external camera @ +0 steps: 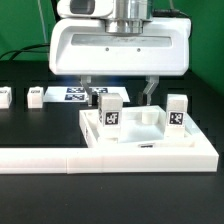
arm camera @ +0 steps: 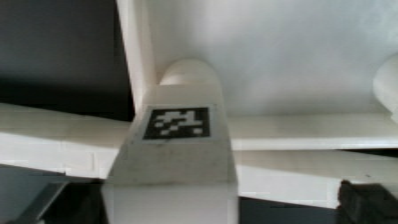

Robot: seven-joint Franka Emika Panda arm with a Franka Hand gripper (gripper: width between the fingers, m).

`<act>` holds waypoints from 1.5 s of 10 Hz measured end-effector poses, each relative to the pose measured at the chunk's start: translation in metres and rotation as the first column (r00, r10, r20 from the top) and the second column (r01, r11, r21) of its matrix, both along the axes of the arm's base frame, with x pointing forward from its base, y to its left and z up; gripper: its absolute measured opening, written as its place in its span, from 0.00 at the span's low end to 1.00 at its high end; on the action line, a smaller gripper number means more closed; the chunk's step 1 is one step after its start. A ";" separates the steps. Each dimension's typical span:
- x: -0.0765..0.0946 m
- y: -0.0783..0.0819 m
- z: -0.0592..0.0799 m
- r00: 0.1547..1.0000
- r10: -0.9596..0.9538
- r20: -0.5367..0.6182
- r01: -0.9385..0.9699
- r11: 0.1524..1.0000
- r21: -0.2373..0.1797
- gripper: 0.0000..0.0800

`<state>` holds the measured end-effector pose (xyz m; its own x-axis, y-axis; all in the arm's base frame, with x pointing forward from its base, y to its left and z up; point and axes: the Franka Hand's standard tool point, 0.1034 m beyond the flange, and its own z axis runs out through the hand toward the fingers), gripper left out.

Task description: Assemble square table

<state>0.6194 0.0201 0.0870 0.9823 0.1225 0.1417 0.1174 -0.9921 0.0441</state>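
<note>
The white square tabletop (external camera: 145, 140) lies upside down on the black table, rim up. Two white legs stand upright in it, each with a tag: one (external camera: 110, 110) at the corner toward the exterior view's left, one (external camera: 177, 111) at the corner toward its right. My gripper (external camera: 119, 96) hangs open just above the first leg, a finger on either side, apart from it. In the wrist view that leg (arm camera: 175, 140) fills the middle between the dark fingertips (arm camera: 29, 196), with the tabletop (arm camera: 267, 60) behind it. My gripper (arm camera: 196, 205) holds nothing.
Two loose white legs (external camera: 5, 97) (external camera: 37, 95) lie toward the exterior view's left. The marker board (external camera: 72, 94) lies behind the gripper. A long white L-shaped rail (external camera: 50, 158) runs along the front and beside the tabletop.
</note>
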 end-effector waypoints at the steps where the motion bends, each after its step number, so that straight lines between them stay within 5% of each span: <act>1: 0.000 -0.002 0.001 1.000 0.002 0.001 -0.002 1.000 0.000 0.81; 5: 0.001 -0.019 0.002 1.000 -0.016 0.005 0.016 1.000 -0.001 0.81; 9: 0.001 -0.017 0.000 0.999 -0.038 0.009 0.038 0.999 0.002 0.78; 11: 0.001 -0.018 0.000 0.998 -0.065 0.010 0.065 0.998 0.006 0.36; 15: 0.001 -0.017 0.000 0.958 -0.287 0.010 0.286 0.957 0.044 0.36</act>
<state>0.6206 0.0027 0.0873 0.9728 -0.1702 0.1572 -0.1726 -0.9850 0.0015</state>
